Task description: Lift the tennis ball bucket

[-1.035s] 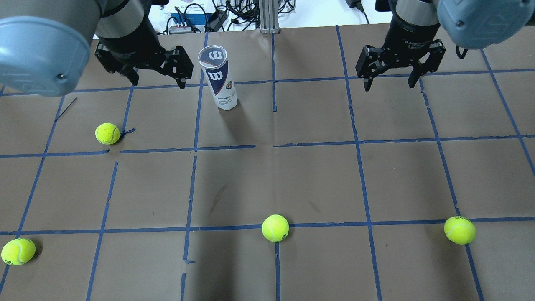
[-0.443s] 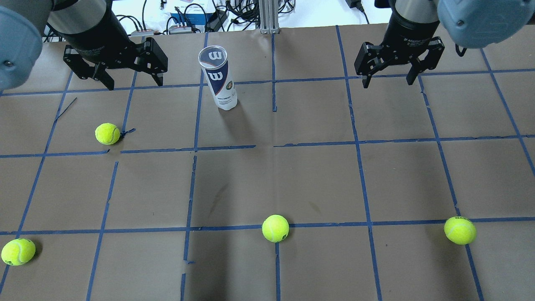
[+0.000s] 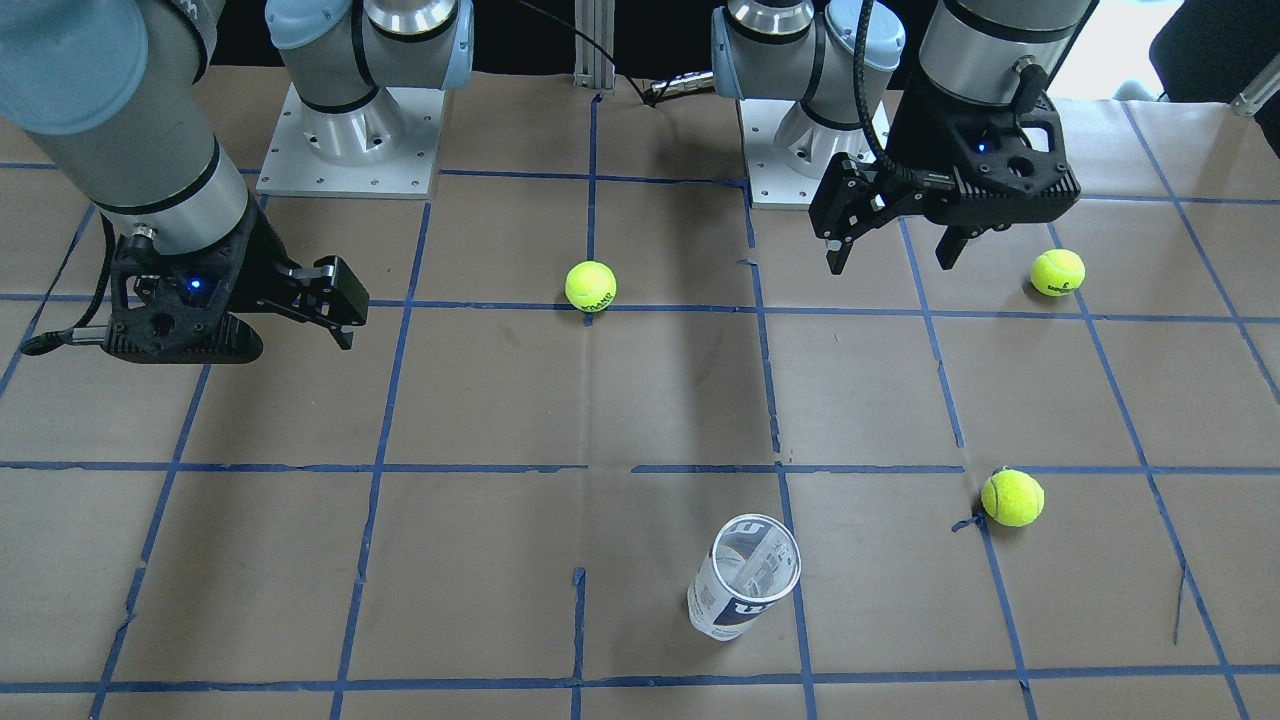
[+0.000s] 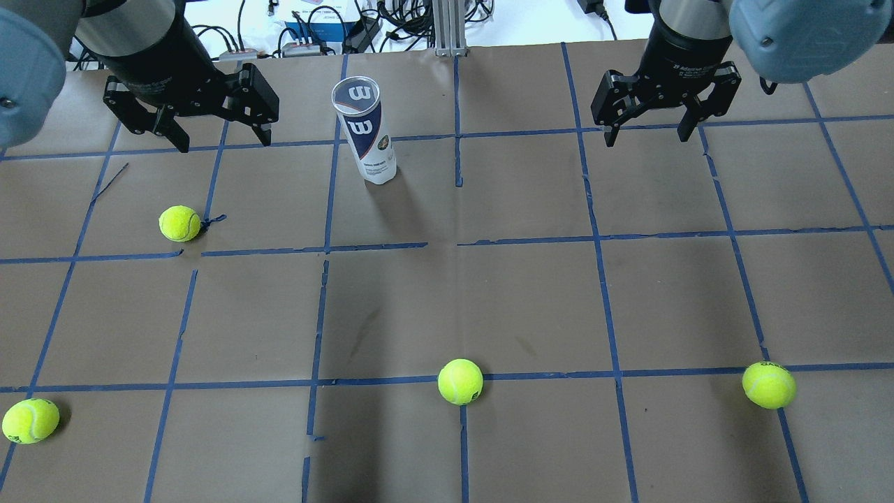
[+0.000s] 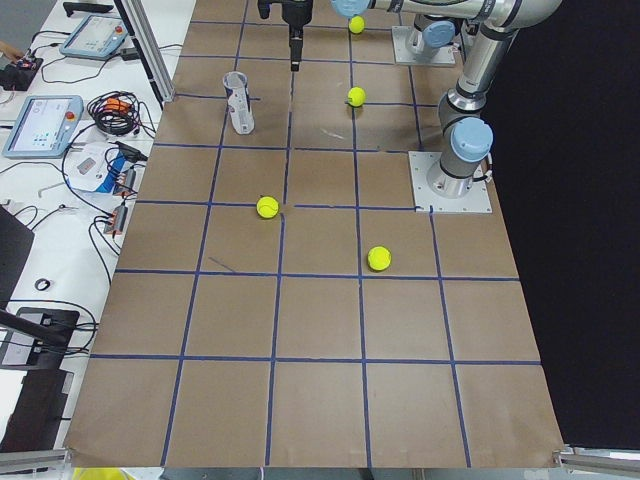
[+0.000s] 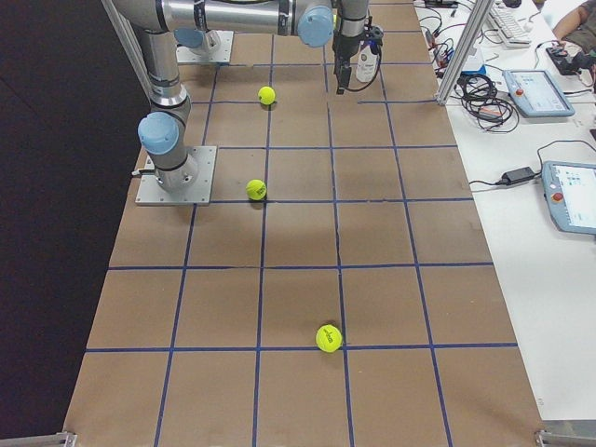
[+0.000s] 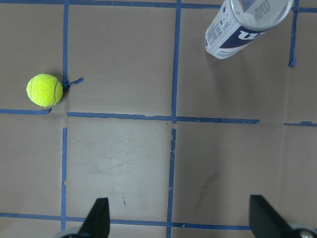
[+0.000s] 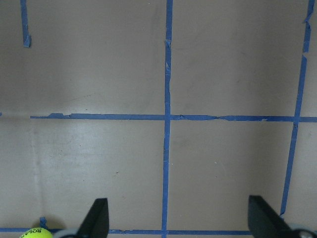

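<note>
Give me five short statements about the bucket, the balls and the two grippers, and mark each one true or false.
1. The tennis ball bucket stands upright on the table. True.
2. The left gripper is open and holds nothing. True.
3. The right gripper is shut on the bucket. False: it is open, well off to the side of it.
4. Four tennis balls lie on the table. True.
5. One ball touches the bucket. False: all lie apart from it.
</note>
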You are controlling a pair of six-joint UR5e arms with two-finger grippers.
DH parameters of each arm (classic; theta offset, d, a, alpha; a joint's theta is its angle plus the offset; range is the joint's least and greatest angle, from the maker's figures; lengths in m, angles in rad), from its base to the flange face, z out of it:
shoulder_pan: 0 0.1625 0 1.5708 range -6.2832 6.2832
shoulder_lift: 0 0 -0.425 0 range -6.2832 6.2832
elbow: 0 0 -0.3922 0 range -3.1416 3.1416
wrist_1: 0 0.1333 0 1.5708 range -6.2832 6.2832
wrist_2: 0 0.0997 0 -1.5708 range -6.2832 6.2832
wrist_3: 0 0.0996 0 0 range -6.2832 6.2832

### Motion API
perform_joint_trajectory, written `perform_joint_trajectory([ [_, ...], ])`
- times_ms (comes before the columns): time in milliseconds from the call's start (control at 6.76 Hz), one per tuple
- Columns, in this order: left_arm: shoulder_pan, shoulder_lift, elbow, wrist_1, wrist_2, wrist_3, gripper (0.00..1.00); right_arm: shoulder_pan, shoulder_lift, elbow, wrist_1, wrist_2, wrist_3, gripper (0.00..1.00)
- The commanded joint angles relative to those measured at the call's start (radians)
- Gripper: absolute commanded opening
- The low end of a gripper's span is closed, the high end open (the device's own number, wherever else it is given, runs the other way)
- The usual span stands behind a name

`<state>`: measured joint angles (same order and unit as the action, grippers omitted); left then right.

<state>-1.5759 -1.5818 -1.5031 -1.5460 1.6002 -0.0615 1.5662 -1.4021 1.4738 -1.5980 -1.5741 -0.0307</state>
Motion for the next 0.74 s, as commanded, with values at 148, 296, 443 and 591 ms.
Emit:
perform_joint_trajectory([
  [148, -0.001, 0.002, 0.0, 0.0, 0.0, 0.0, 1.0, 0.0, 0.0, 0.0, -0.002, 0.0, 0.002, 1.0],
  [296, 0.0, 0.002, 0.0, 0.0, 0.0, 0.0, 1.0, 0.0, 0.0, 0.0, 0.0, 0.0, 0.002, 1.0],
  [443, 0.0, 0.002, -0.002, -0.002, 0.0, 0.0, 1.0, 0.0, -0.001, -0.001, 0.0, 0.003, 0.008, 1.0],
  [591, -0.001, 0.005, -0.005, -0.003, 0.0, 0.0, 1.0, 0.0, -0.001, -0.001, 0.001, 0.003, 0.008, 1.0],
])
